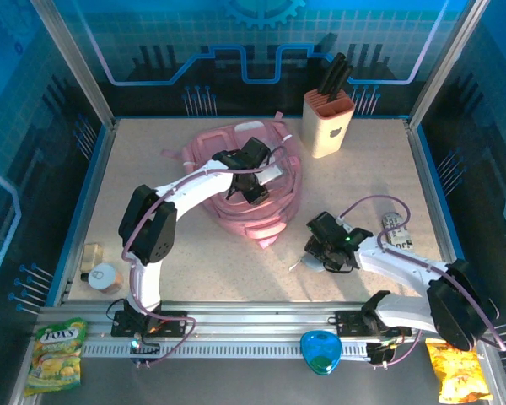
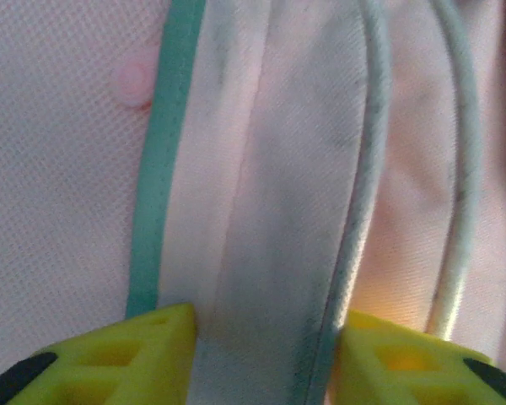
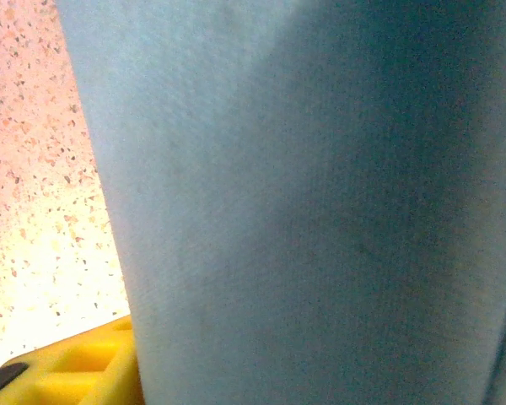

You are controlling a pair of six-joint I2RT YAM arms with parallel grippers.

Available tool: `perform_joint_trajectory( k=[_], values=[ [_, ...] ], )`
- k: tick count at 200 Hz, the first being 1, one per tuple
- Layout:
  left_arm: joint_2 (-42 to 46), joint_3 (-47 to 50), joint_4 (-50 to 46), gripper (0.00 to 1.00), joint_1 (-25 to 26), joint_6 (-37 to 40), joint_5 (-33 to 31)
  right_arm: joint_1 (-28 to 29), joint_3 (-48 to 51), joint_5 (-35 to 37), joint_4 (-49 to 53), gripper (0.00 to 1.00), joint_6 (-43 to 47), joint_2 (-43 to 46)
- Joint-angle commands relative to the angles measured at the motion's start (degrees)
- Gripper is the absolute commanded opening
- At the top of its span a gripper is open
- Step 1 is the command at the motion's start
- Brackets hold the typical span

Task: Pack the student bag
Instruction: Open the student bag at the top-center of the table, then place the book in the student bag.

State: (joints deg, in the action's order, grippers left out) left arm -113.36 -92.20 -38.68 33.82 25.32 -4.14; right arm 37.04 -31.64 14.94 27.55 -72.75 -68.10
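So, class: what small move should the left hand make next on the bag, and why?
Probably close the left hand on the fabric fold of the student bag: its fingers sit either side of that fold, seemingly not yet pinching it.

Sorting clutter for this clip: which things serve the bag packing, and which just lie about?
Job: bag; left claw at it; pale item at right claw.
Lying about, seemingly: knife block; green snack pack; yellow snack pack; blue heart.
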Motion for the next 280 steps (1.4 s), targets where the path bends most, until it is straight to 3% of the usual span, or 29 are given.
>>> perform_joint_trajectory(
  k=[1, 21, 40, 111, 152, 185, 224, 280],
  values=[
    [-0.2, -3.0, -2.3, 0.29, -0.2, 1.0, -2.5, -0.9, 0.8, 1.1, -0.5, 0.54, 0.9, 1.7],
    [2.0, -3.9, -2.4, 0.10, -0.2, 0.3, -1.3, -1.1, 1.3, 1.3, -1.2, 0.54, 1.7, 2.8],
    [3.9, -3.9, -1.4, 0.00, -0.2, -0.7, -0.6, -1.9, 1.9, 1.1, -2.4, 0.53, 3.2, 4.2],
    [13.0, 1.0, 7.3, 0.00, -0.2, -5.6, 0.5, -5.3, 3.5, -3.6, -10.6, 0.50, 11.5, 10.8],
    [18.2, 3.5, 13.3, 0.00, -0.3, -10.5, 1.2, -6.7, 1.1, -12.5, -20.1, 0.49, 19.2, 10.7],
    [21.0, 5.8, 19.3, 0.00, -0.3, -14.4, 1.3, -6.7, -3.9, -20.5, -25.6, 0.49, 21.4, 4.6],
    [22.0, 6.5, 21.8, 0.00, -0.3, -16.5, 2.1, -6.7, -11.3, -26.1, -32.1, 0.49, 17.4, -6.7],
    [21.9, 6.2, 21.6, 0.00, -0.3, -18.5, 1.0, -6.7, -22.7, -29.6, -41.0, 0.37, 12.6, -21.6]
  ],
)
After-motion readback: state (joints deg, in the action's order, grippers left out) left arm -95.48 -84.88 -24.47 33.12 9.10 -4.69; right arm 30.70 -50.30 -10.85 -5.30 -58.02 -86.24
